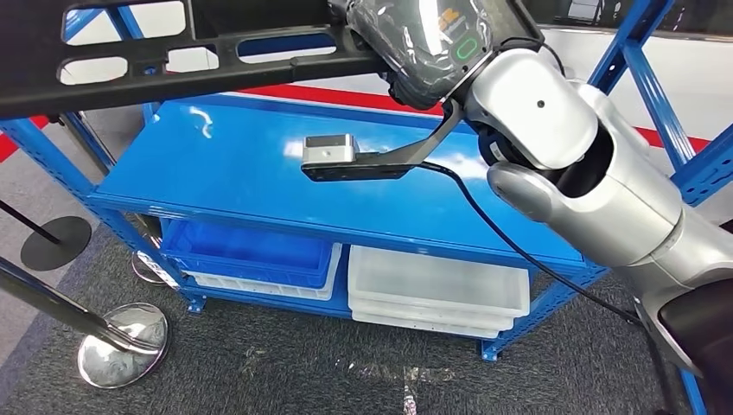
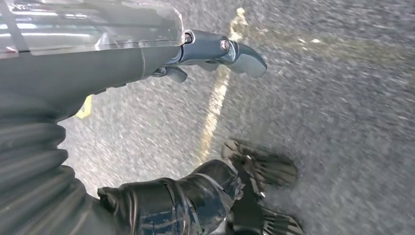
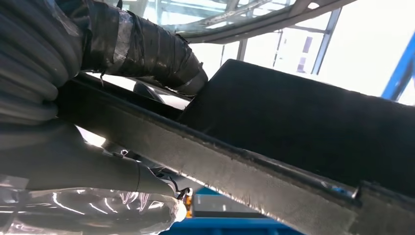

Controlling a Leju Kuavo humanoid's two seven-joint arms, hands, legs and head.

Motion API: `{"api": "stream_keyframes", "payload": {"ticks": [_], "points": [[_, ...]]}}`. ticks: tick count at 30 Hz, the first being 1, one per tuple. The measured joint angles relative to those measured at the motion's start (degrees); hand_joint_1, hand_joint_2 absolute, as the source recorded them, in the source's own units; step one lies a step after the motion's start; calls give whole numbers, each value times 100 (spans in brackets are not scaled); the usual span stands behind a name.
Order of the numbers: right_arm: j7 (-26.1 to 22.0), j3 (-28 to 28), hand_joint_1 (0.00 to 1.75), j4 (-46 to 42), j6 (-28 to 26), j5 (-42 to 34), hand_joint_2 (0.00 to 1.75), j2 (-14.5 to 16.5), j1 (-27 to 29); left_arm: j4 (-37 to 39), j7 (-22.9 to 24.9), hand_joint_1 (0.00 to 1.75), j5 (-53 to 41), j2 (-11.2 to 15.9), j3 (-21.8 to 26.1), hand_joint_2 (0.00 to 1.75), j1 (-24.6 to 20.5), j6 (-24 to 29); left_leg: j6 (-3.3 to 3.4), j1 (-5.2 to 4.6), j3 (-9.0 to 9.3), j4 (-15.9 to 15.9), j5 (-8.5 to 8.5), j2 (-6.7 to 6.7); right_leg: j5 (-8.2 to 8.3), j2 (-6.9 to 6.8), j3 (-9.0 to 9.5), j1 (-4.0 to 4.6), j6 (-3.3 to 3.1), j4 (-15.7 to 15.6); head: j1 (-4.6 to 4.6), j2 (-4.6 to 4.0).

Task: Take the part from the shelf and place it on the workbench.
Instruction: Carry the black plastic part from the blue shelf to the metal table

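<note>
The part (image 1: 251,17) is a long black frame with slotted openings, lifted across the top of the head view above the blue shelf (image 1: 233,173). My right hand (image 1: 423,39), wrapped in clear plastic, grips its right end. In the right wrist view the part (image 3: 303,127) runs as a dark bar past my right hand (image 3: 88,166), with the taped thumb (image 3: 147,49) lying over it. My left hand (image 2: 215,51) hangs over the grey floor, fingers stretched out and holding nothing.
The top board of the shelf is bare under the part. A blue bin (image 1: 251,251) and white bins (image 1: 432,285) sit on the lower level. Three stanchion bases (image 1: 121,341) stand on the floor at the left. A yellow floor line (image 2: 215,107) runs below my left hand.
</note>
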Motion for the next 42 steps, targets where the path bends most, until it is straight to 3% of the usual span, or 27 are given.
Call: {"api": "stream_keyframes", "payload": {"ticks": [2,3,4,6,8,10,11,14,15,17,19,20,21,22,24,26,27,30,31,33,35,36,37,38,40,42], "points": [[-2,3,175,7,1,4,175,-1,1,0,7,0,-1,-4,0,175,-3,2,49,-12,-104,-16,99,11,-537,1,-208,-3,35,676,30,0],[-3,8,175,9,0,6,175,-1,8,0,10,0,0,-4,0,175,-3,2,59,-18,-169,-8,142,14,-749,-4,-284,-6,44,1031,34,0],[-5,14,175,13,0,8,175,-2,17,0,15,0,0,-4,0,175,-2,2,60,-22,-235,5,181,14,-857,-7,-307,-7,48,1279,33,0],[-7,26,175,26,0,11,175,-3,32,0,31,0,0,-4,0,175,0,2,48,-23,-360,31,257,13,-729,-11,-78,-11,38,1200,35,0],[-6,31,175,39,1,13,175,-3,33,0,47,0,-1,-6,0,175,1,2,13,-21,-461,53,330,9,-477,-15,433,-13,6,498,36,0],[-6,31,175,43,1,13,175,0,30,0,59,0,-1,-8,0,175,1,2,-44,-28,-522,58,404,6,-449,-12,844,5,-44,-158,30,0],[-7,32,175,44,3,13,175,1,25,0,68,0,0,-9,0,175,1,2,-79,-31,-533,50,445,3,-477,-10,920,18,-71,-313,31,0],[-2,36,175,61,15,11,175,0,18,3,110,0,0,-4,-2,175,13,-3,-183,-32,-562,12,545,-13,-359,-21,871,29,-171,-371,43,0],[0,39,175,69,20,8,175,1,22,5,124,0,0,-3,-2,175,20,-7,-215,-30,-613,60,461,-14,-293,-27,817,17,-216,-384,36,0],[1,46,175,81,26,2,175,4,27,9,146,0,0,-4,-2,175,27,-14,-274,-14,-779,452,9,-6,-153,-38,676,-3,-295,-399,17,0],[0,53,175,85,26,-2,175,6,30,10,159,0,-1,-7,-3,175,21,-14,-308,-10,-941,1182,-506,-2,-42,-38,520,13,-330,-381,2,0],[0,61,175,87,25,-3,175,6,33,10,163,0,-2,-7,-3,175,18,-13,-310,-13,-953,1459,-593,-2,10,-38,439,26,-337,-368,1,0],[0,69,175,92,25,-5,175,5,40,11,166,0,-3,-7,-3,175,17,-11,-299,-19,-896,1590,-561,-3,62,-37,357,42,-340,-353,-1,0],[0,77,175,96,25,-7,175,4,49,11,167,0,-5,-7,-3,175,16,-10,-271,-29,-744,1507,-429,-3,112,-35,279,59,-343,-338,-1,0],[0,84,175,104,24,-10,175,3,61,11,169,0,-9,-6,-3,175,7,-7,-166,-63,-237,887,-224,-6,206,-30,151,89,-342,-314,0,0],[0,84,175,106,19,-14,175,2,58,10,166,0,-13,2,-3,175,-3,-2,-70,-104,213,207,-270,-10,292,-38,86,101,-312,-315,5,0],[0,84,175,107,16,-16,175,2,56,10,164,0,-14,5,-4,175,-9,1,-40,-124,297,35,-313,-11,338,-47,78,87,-283,-327,-4,0],[0,84,175,114,9,-21,175,-4,61,11,160,0,-15,7,-4,175,-26,5,30,-145,312,-123,-159,3,480,-43,77,58,-184,-399,-30,0],[-2,84,175,119,6,-22,175,-11,61,11,157,0,-15,5,-4,175,-27,6,53,-129,302,-193,-71,20,436,-22,55,73,-151,-381,-27,0],[-9,85,175,130,-1,-28,175,-24,56,11,146,0,-14,1,-4,175,-25,7,97,-89,230,-320,119,60,23,13,-59,80,-91,-63,-7,0],[-14,86,175,137,-5,-33,175,-26,64,11,137,0,-15,2,-4,175,-26,5,112,-85,45,-335,276,71,-568,2,-213,40,-31,655,14,0],[-19,89,175,141,-6,-34,175,-26,75,11,134,0,-15,2,-4,175,-26,5,97,-81,-61,-318,346,72,-710,-6,-245,12,-4,975,15,0],[-26,91,175,145,-6,-36,175,-27,86,11,134,0,-15,2,-4,175,-27,4,85,-71,-175,-294,414,74,-740,-15,-221,-19,22,1195,15,0],[-32,93,175,149,-6,-37,175,-27,92,11,133,0,-15,1,-4,175,-27,4,66,-56,-282,-265,475,76,-629,-22,-101,-46,45,1192,15,0],[-38,94,175,152,-7,-39,175,-27,90,11,131,0,-16,2,-4,175,-27,4,8,-17,-479,-188,584,75,-366,-34,396,-91,85,676,16,0],[-37,94,175,151,-10,-40,175,-23,83,11,127,0,-16,8,-4,175,-24,5,-74,3,-623,-119,681,64,-414,-31,946,-82,82,-103,15,1]]}}
